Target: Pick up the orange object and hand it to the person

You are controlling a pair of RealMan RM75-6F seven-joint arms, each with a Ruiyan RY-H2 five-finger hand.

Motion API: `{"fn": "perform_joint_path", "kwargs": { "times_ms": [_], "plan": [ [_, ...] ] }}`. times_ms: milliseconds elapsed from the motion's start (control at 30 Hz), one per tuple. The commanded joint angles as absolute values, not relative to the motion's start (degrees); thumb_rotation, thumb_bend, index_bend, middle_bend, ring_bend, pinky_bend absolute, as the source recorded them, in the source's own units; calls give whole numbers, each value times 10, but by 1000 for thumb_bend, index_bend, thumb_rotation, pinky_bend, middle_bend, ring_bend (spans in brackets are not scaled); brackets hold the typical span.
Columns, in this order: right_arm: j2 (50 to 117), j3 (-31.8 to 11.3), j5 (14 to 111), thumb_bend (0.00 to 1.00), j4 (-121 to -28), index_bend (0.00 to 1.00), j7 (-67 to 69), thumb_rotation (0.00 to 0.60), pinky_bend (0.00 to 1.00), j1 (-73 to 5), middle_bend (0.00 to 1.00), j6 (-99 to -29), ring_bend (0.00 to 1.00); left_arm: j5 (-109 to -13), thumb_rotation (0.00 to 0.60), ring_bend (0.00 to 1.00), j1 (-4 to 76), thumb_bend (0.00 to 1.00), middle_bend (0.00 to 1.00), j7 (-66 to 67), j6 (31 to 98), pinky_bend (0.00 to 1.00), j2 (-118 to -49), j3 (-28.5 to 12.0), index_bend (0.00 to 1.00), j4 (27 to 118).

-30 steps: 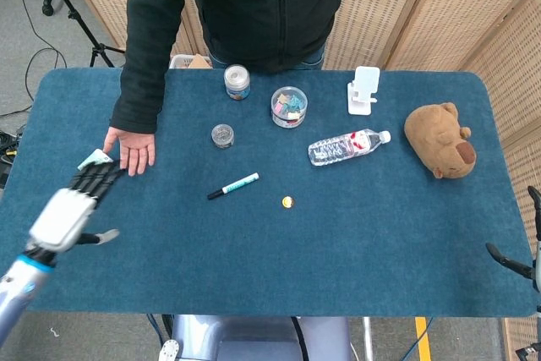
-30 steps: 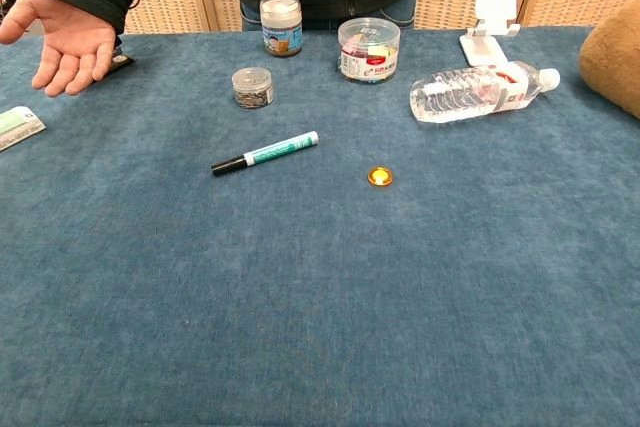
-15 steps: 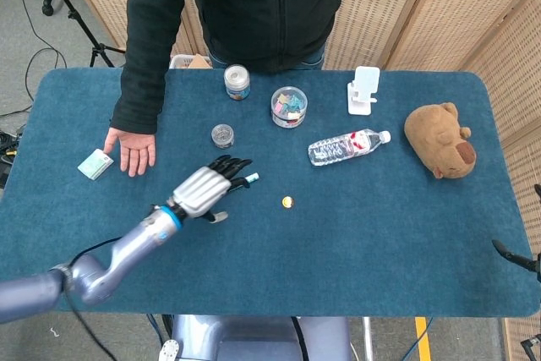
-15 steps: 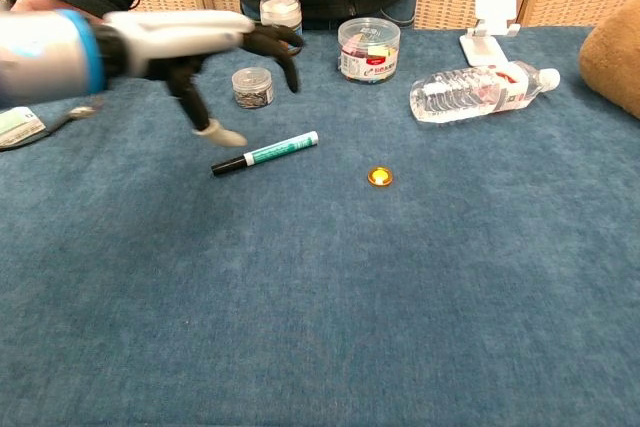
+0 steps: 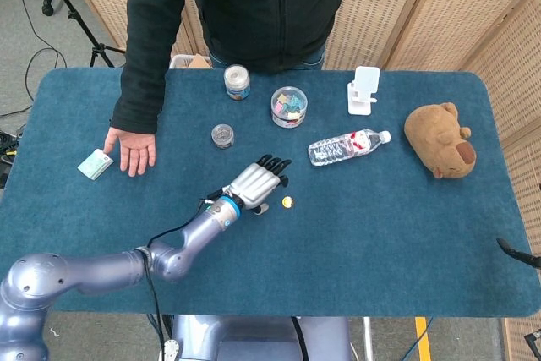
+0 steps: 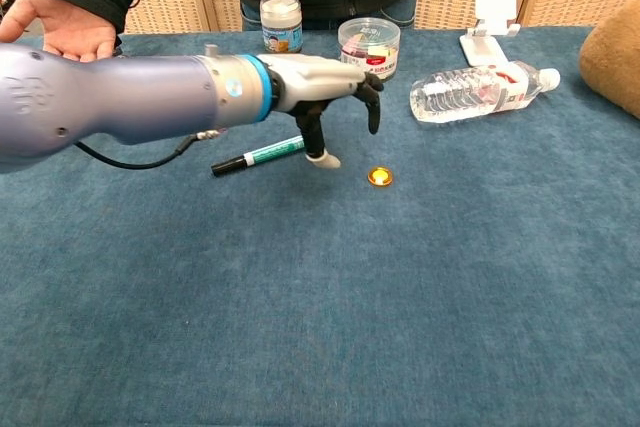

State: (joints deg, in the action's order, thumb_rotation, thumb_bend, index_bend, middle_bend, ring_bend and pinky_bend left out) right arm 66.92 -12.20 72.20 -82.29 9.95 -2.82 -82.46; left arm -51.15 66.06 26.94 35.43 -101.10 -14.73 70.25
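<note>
Left robot hand [image 6: 325, 97]: empty, fingers spread, hovering just left of the target to close on it.
Orange object [image 6: 379, 176]: lay on the table [image 6: 420, 287], untouched.
Person's hand [image 5: 131, 150]: resting palm-up, awaiting handover.

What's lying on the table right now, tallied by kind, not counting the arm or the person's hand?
Lidded containers: 3 (jar, clip tub, small tin)
Water bottle: 1
Marker: 1
Orange object: 1
White phone stand: 1
Plush bear: 1
Small packet: 1
Total: 9
</note>
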Motion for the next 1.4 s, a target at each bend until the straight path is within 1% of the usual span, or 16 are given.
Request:
{"fn": "perform_joint_path", "kwargs": {
  "times_ms": [33,200,367,567,900,1167,1333,1400],
  "plan": [
    [670,-123,720,2,-821,0,100,600,0,-29,0,-823,0,-494,600,0,680,282,0,283,351,0,-1028,-142,332,683],
    [670,-124,719,2,-820,0,100,600,0,-29,0,-822,0,-473,600,0,698,291,0,298,349,0,-1041,-135,334,667],
    [670,-125,715,2,-818,0,103,600,0,-28,0,-820,0,-442,600,0,719,340,0,316,346,0,-1059,-127,350,648],
    [668,-127,715,2,-818,0,107,600,0,-26,0,-824,0,-406,600,0,737,340,0,332,347,0,-1067,-119,363,642],
    [666,-129,713,2,-817,0,115,600,0,-23,0,-824,0,-377,600,0,754,339,0,344,357,0,-1085,-108,363,622],
    [665,-130,713,2,-816,0,119,600,0,-22,0,-823,0,-364,600,0,759,340,0,332,350,0,-1105,-111,368,591],
    [665,-129,713,2,-815,0,119,600,0,-23,0,-822,0,-367,600,0,760,344,0,327,348,0,-1116,-109,415,576],
    [665,-129,714,2,-815,0,120,600,0,-23,0,-822,0,-368,600,0,760,353,0,325,349,0,-1119,-109,460,573]
  ]
}}
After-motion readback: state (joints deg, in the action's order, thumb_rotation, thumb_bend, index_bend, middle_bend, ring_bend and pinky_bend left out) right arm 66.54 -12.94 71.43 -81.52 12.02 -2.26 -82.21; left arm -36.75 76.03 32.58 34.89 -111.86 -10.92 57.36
